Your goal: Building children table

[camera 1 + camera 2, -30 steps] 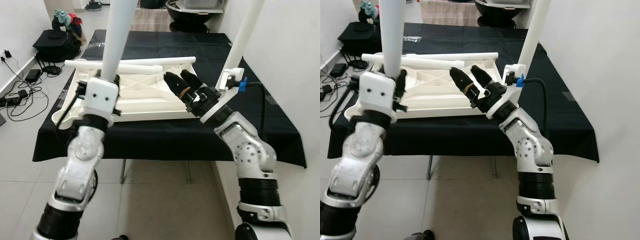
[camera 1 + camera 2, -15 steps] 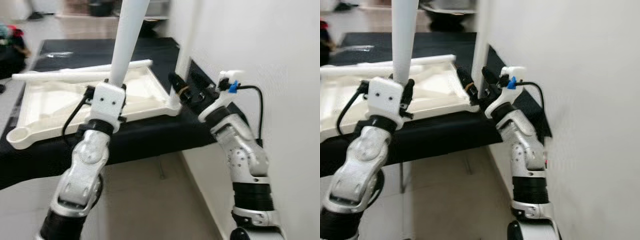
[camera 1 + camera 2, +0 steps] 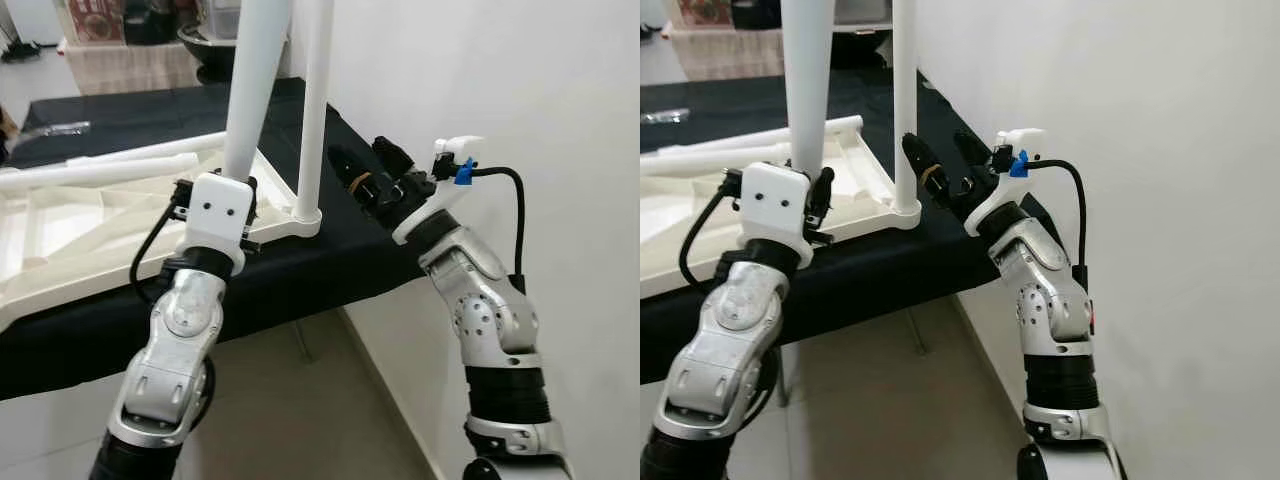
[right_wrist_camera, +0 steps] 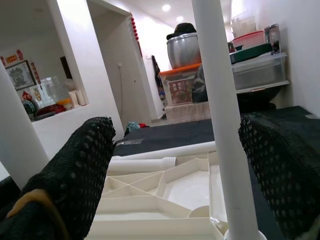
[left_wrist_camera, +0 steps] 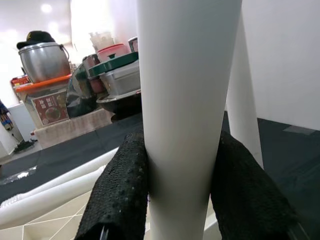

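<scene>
Four table legs (image 3: 312, 110), one tabletop (image 3: 60, 240)

Left hand (image 5: 182, 200) raised, fingers clamped; right hand (image 3: 368, 172) raised, fingers spread wide, empty.

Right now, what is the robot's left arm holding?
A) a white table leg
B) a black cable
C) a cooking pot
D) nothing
A: the left gripper has its black fingers shut on both sides of the upright white table leg.
</scene>
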### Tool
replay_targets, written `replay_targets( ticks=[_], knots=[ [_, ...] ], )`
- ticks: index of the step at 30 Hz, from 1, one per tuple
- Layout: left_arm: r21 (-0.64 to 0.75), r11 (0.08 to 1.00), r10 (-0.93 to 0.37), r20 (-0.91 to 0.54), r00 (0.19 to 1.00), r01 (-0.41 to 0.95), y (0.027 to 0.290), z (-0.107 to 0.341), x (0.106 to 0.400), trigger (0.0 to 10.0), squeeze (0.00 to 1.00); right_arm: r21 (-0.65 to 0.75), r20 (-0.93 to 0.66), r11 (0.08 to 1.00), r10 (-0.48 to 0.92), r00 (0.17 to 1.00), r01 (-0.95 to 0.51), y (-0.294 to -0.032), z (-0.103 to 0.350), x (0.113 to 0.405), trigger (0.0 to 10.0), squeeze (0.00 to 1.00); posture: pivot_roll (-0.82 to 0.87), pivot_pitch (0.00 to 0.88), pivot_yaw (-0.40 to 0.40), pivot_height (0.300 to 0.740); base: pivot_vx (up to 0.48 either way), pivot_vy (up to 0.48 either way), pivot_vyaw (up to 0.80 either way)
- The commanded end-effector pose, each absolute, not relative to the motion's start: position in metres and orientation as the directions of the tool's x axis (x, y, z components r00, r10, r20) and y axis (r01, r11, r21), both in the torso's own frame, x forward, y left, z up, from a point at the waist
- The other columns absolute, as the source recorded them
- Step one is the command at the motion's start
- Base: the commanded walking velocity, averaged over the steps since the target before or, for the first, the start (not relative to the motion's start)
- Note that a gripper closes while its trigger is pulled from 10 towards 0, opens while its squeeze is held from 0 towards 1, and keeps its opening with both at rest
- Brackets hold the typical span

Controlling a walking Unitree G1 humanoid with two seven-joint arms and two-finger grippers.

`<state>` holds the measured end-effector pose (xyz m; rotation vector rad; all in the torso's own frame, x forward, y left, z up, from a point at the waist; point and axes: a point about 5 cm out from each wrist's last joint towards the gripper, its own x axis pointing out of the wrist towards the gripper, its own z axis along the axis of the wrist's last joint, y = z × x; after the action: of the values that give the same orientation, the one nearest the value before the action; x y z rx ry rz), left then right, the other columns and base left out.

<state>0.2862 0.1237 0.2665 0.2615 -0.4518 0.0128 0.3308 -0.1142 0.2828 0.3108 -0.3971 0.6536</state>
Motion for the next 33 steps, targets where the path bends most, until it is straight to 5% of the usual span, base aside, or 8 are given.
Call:
replay_targets(
  ticks=[1, 11, 33],
  knots=[
    [0.248, 0.966, -0.048, 0.445, 0.894, -0.072, 0.123, 0.27, 0.284, 10.0, 0.0, 0.147, 0.468, 0.742, 0.531, 0.707, -0.654, -0.114, 0.288, 0.328, 10.0, 0.0, 0.01, 0.148, -0.064, 0.74, 0.0, 0.0, 0.0],
    [0.255, 0.967, -0.062, 0.308, 0.949, -0.02, 0.126, 0.246, 0.288, 10.0, 0.0, 0.086, 0.561, 0.636, 0.606, 0.564, -0.767, -0.101, 0.321, 0.314, 10.0, 0.0, 0.02, 0.158, -0.06, 0.74, 0.0, 0.0, 0.0],
    [0.303, 0.95, -0.161, 0.28, 0.947, 0.072, 0.099, 0.241, 0.284, 10.0, 0.0, 0.088, 0.525, 0.542, 0.688, 0.502, -0.836, -0.062, 0.331, 0.318, 10.0, 0.0, 0.01, 0.141, -0.058, 0.74, 0.0, 0.0, 0.0]
  ],
)
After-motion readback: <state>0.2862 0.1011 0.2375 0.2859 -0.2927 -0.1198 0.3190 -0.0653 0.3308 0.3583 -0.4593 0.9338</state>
